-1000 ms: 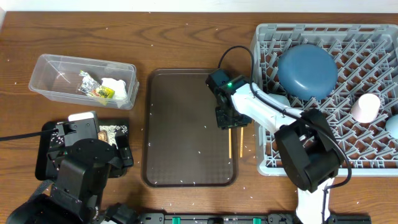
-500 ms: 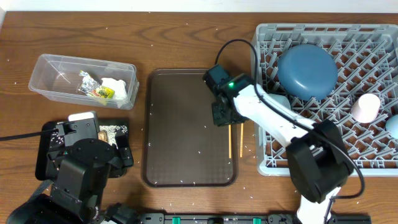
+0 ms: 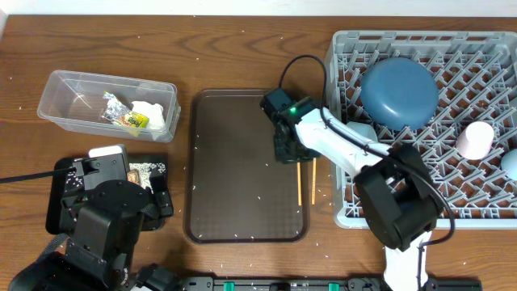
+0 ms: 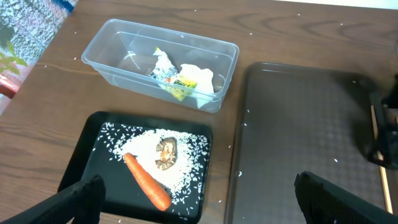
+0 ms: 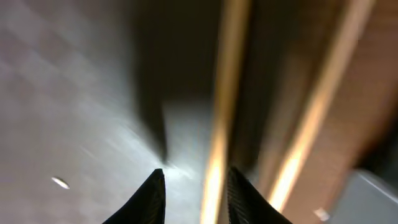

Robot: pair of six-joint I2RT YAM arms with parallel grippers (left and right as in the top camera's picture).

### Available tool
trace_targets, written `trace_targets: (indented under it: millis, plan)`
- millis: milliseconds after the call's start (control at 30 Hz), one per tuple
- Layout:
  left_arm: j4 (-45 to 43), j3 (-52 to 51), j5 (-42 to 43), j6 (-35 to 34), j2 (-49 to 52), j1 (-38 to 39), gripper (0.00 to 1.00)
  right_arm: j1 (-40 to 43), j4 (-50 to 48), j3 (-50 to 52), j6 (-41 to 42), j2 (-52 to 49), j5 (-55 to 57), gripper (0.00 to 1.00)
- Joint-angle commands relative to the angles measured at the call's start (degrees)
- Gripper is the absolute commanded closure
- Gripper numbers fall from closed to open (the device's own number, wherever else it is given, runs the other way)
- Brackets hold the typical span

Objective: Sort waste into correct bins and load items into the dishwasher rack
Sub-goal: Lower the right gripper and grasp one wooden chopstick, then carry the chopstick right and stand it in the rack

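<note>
Right wrist view: right gripper [image 5: 194, 198] stands apart astride one of the chopsticks [image 5: 227, 74]; thin, stiff, light, likely to roll, probably best pinched together near mid-length.

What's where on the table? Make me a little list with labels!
clear tub: wrapper, tissue inside
black tray: carrot, rice, brown morsel
rack: blue plate, pink cup, light blue cup
chopsticks: by brown tray's right edge
right hand: open, straddling one chopstick
left hand: open, above black tray
</note>
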State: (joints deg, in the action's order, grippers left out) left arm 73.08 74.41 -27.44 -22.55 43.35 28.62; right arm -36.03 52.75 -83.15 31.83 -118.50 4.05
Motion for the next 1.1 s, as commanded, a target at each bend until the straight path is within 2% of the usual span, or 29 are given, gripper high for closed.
trace_targets:
  millis: [0,367,533,667,767,1067]
  plan:
    - [0.0,0.7,-1.3,-0.7,0.0,0.0,0.02,-2.0,-0.3,0.5,-1.6,-2.4,-1.5,0.72]
    - [0.0,0.7,-1.3,-0.7,0.0,0.0,0.02,-2.0,-0.8,0.5,-2.0,-2.4,-0.9,0.72]
    - [0.0,0.7,-1.3,-0.7,0.0,0.0,0.02,-1.9,-0.5,0.5,-2.4,-2.6,3.3,0.68]
    - [0.0,0.7,-1.3,-0.7,0.0,0.0,0.02,-2.1,-0.6,0.6,-2.8,-3.4,2.3,0.79]
    - [0.0,0.7,-1.3,-0.7,0.0,0.0,0.02,-2.5,-0.9,0.6,-4.9,-3.5,1.3,0.99]
    - [0.0,0.7,-1.3,-0.7,0.0,0.0,0.02,-2.3,1.8,-1.1,-5.8,3.1,1.3,0.99]
